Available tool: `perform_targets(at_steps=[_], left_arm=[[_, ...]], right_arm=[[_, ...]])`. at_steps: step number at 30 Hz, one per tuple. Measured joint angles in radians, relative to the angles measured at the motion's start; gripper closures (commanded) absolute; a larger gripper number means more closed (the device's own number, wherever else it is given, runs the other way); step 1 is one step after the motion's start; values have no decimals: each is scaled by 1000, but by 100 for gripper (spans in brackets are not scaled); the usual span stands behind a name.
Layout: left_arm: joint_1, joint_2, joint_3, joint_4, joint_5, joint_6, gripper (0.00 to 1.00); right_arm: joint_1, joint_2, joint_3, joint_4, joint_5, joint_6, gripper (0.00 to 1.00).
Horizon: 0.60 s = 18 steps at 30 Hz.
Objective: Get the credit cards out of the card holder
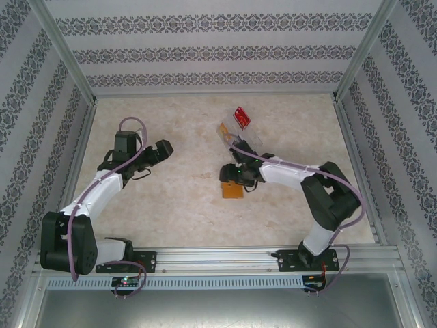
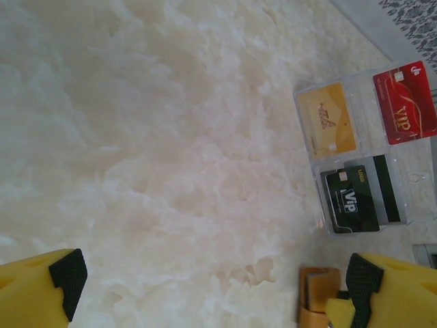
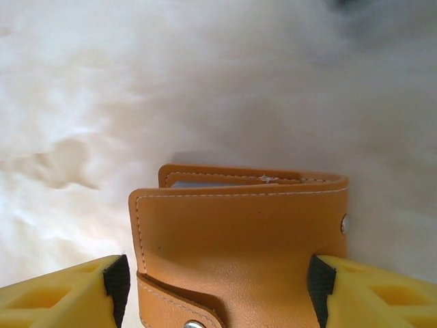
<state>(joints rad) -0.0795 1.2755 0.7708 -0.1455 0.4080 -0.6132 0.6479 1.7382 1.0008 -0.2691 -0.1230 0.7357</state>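
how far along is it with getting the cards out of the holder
Looks done: dark credit cards lie in the clear tray, by a tan card and a red card. In hand: the right pincer straddles the folded card holder, grip unclear; the left pincer hangs open. Left: whether cards remain inside is hidden.

Tan card holder (image 3: 239,239) lies folded shut, dark credit cards (image 2: 354,201) near it.

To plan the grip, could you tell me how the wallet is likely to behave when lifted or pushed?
The wallet looks like soft stitched leather, so it will probably flex, not stay stiff. It lies flat on the smooth table, so a push should slide it, not roll it. Small and flat, so probably light.
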Motion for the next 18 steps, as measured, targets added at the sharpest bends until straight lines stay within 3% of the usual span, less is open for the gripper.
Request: perform_targets(at_steps=[11,18], left_arm=[[-5,-5,-50,-4,-16,-5,1],[-5,-29,-54,-23,-19,3,0]], right_arm=[[40,53,85,-86,163,-13,29],[44,145,172,-82,144,-35,35]])
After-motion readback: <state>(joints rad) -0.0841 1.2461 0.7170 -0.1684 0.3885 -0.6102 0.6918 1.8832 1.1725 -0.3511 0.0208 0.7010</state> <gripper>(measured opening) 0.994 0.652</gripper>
